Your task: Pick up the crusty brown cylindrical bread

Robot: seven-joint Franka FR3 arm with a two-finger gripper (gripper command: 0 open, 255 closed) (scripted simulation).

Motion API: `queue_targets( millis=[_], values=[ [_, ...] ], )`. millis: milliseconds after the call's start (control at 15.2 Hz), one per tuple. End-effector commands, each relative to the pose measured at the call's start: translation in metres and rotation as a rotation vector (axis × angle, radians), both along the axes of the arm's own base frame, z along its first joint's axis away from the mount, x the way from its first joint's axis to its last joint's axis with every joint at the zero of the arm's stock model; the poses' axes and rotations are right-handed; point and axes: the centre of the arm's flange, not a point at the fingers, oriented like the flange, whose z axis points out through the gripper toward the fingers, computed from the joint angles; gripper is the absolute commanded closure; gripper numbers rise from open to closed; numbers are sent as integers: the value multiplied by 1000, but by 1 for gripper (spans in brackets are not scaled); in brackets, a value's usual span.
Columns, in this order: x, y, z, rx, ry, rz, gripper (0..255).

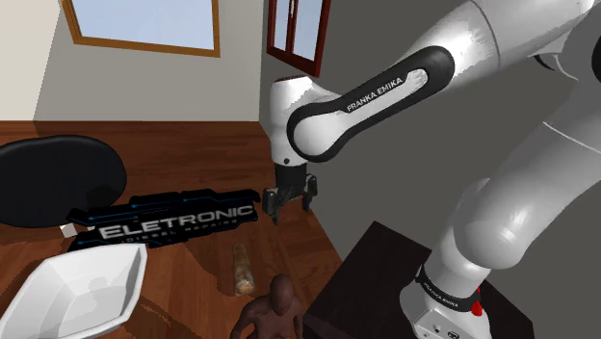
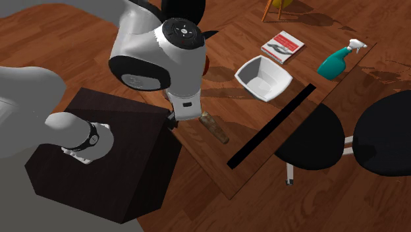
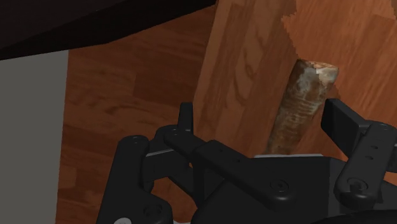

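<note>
Furniture comes first at the shoulder view's left: a black round-backed office chair (image 1: 58,178), a white angular bowl (image 1: 72,289) and a long black bar with white lettering (image 1: 164,220). The crusty brown cylindrical bread (image 1: 243,268) lies flat on the wooden table (image 1: 193,265), between the bowl and a brown figurine (image 1: 274,310), near the table's edge. The black two-finger gripper (image 1: 291,204) hovers well above it and off to one side, fingers spread apart and empty. In the wrist view the bread sits closer to one finger, so I judge that this finger may strike it on descent and roll it toward the edge or the figurine. The picture's border cuts off the figurine, and the gripper's body covers the bread's near end.
</note>
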Motion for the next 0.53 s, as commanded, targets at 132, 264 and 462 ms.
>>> queue_targets(
  millis=[132, 264, 462],
  values=[
    [23, 22, -43, -17, -3, -52, 0],
    [36, 32, -64, -26, -4, -77, 0],
    [55, 46, -96, -40, -6, -115, 0]
  ],
)
